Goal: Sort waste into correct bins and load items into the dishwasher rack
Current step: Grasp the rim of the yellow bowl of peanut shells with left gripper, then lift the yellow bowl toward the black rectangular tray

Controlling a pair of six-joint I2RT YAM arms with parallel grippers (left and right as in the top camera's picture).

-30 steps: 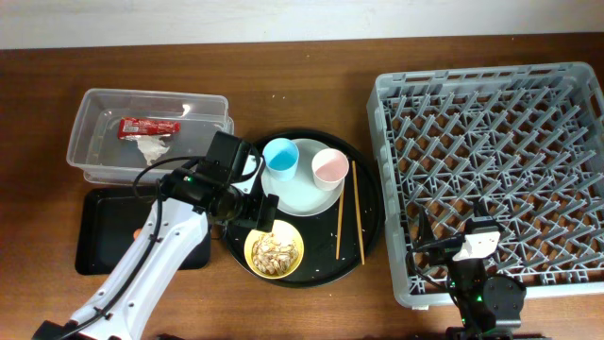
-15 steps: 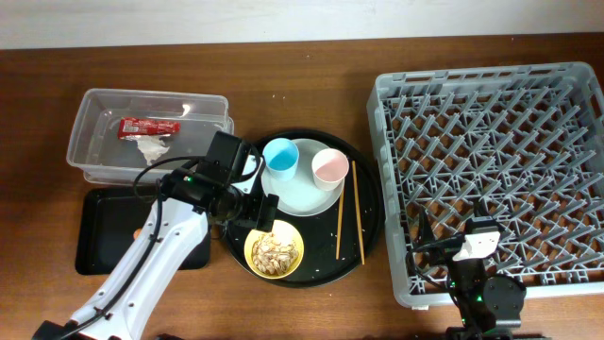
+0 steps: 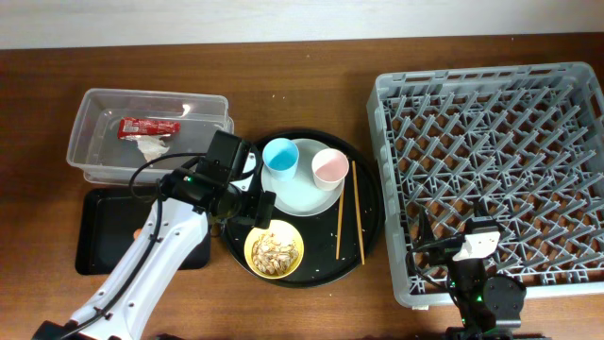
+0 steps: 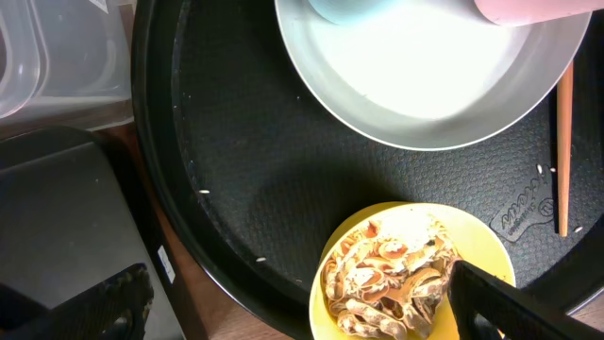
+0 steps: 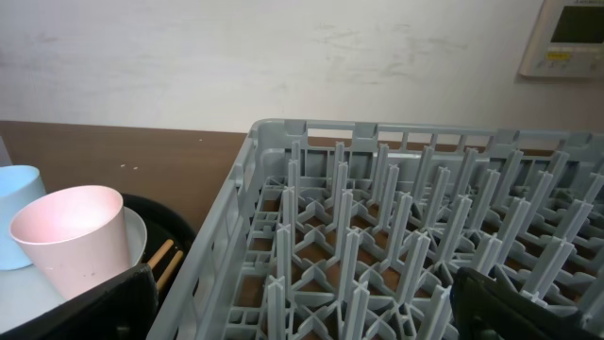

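**Left gripper spread above the yellow bowl, right gripper idle at the rack**

Nearest the robot, the right gripper (image 3: 453, 238) hangs at the near edge of the dishwasher rack (image 3: 491, 142), jaws spread wide and holding nothing. The left gripper (image 3: 243, 215) hovers over the near-left part of the round black tray (image 3: 321, 253), its 2 fingers spread to either side of the yellow bowl (image 4: 328, 264) and gripping nothing. The bowl holds beige flaky food scraps (image 4: 392, 279).

Just beyond the bowl, on the same tray, sits the pale plate (image 3: 307, 196) with 2 cups on it: the light-blue cup (image 3: 280, 157) to the left and the pink cup (image 3: 329, 168) to the right. The 2 chopsticks (image 3: 347, 212) lie on the tray just right of the plate.

Left of the round tray lies the shallow black rectangular tray (image 3: 109, 227), partly hidden by the left arm. Beyond it stands the clear tub (image 3: 94, 165), with the red foil wrapper (image 3: 148, 126) and the white tissue (image 3: 151, 145) inside.
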